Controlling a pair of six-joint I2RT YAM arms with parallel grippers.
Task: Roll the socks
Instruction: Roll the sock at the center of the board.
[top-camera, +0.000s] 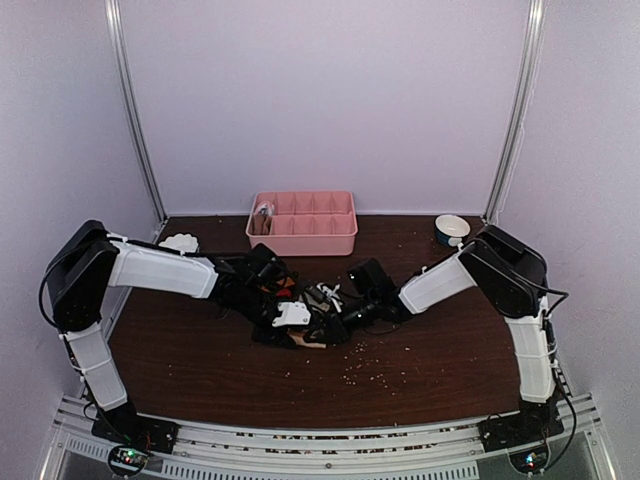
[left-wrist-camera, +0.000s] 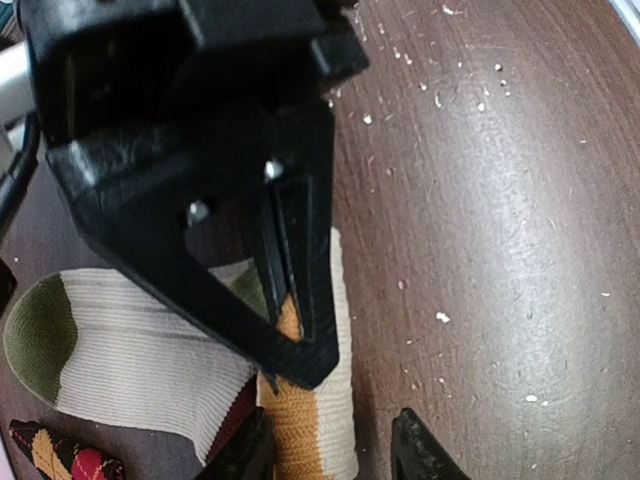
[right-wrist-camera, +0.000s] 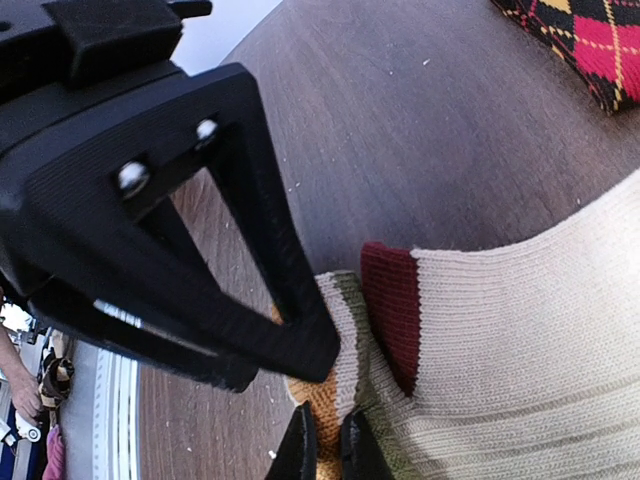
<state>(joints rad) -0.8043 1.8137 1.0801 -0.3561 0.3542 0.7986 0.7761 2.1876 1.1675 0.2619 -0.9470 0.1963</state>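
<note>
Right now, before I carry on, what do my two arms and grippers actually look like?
Both arms match: the left arm and right arm have white link covers between bulky black joint housings, with thin black cables looped alongside. The left gripper and right gripper are all black; the fingers are open triangular frames with silver screw heads.

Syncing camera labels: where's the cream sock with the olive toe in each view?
Top external: cream sock, likely the pale patch mid-frame.
Left wrist: cream sock lower left, olive toe at the left edge.
Right wrist: cream sock lower right, toe out of frame.
Landmark: argyle sock bottom left in left wrist, top right in right wrist; unclear from top.
</note>
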